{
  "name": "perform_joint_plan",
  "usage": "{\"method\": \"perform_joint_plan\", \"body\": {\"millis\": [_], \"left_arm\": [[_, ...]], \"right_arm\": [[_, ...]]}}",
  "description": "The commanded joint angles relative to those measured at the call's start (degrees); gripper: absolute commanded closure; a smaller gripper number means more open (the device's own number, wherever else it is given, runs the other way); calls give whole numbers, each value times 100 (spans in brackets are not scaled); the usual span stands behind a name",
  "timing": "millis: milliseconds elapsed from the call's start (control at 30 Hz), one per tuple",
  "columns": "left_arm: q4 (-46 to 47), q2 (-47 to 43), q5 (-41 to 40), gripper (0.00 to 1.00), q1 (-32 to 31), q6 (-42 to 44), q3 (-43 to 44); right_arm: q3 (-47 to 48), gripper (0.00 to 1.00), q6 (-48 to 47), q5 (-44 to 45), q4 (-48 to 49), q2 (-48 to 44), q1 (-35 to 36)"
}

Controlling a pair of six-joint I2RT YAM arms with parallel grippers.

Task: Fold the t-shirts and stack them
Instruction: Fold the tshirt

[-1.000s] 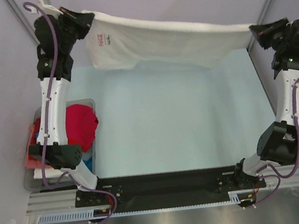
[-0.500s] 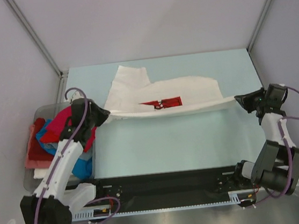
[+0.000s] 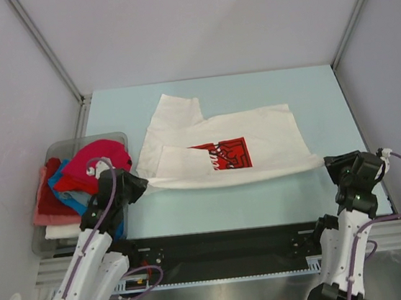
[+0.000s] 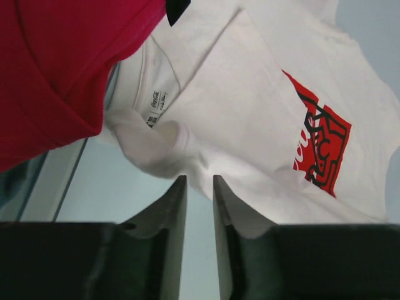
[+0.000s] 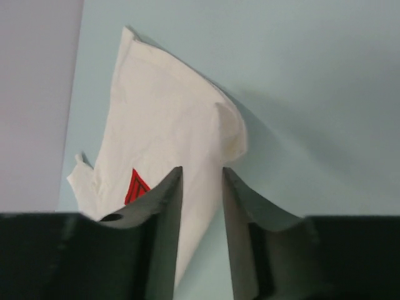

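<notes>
The white t-shirt [image 3: 183, 123] with a red square chest print [image 3: 228, 154] lies spread on the table, its near part folded over. My left gripper [image 3: 142, 186] is at the shirt's near left corner and my right gripper [image 3: 327, 164] at its near right corner. In the left wrist view the jaws of the left gripper [image 4: 200, 179] stand slightly apart, with bare table between them and the shirt [image 4: 237, 106] just past the tips. In the right wrist view the right gripper [image 5: 202, 170] is open over the shirt's edge [image 5: 169, 119].
A clear grey bin [image 3: 62, 144] stands at the left and holds a magenta-red shirt [image 3: 97, 162], a blue one [image 3: 64, 191] and a pink one [image 3: 48, 211]. The magenta-red shirt [image 4: 56, 62] is close beside the left gripper. Grey walls enclose the table.
Both arms have drawn the white shirt from high at the back down and toward the near edge, laying it on the table. The jaws now stand apart at its near corners.
</notes>
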Motion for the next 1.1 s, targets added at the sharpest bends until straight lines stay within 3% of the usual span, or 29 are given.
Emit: {"method": "perform_joint_plan", "body": {"millis": [0,67,200,300,367,567,800,1067], "left_arm": [[-384,-534,-500,69,-14,-144,123],[-499,-701,-649,58,-14,-117,254],[-1070,-579,-1106,51,-14,111,826],[-976,-403,-1090,43,-14,707,1169],[-554,-263,-844,28,-14,1156,1301],[526,940,-298,2,-6,1649,1775],[871,3225,-70,0,73,1790,3233],[792,5763,44,2,161,1922,5289]], "right_arm": [[21,61,-91,774,-658,-756,-64],[91,48,-108,889,-721,-1152,-56],[311,44,-336,950,-616,-1093,-47],[539,46,-696,565,-221,-531,-3],[662,46,-925,337,42,75,111],[1865,47,-1399,572,571,2225,1340],[3131,51,-1681,537,1124,4187,1649],[5107,52,-1989,932,871,6412,1913]]}}
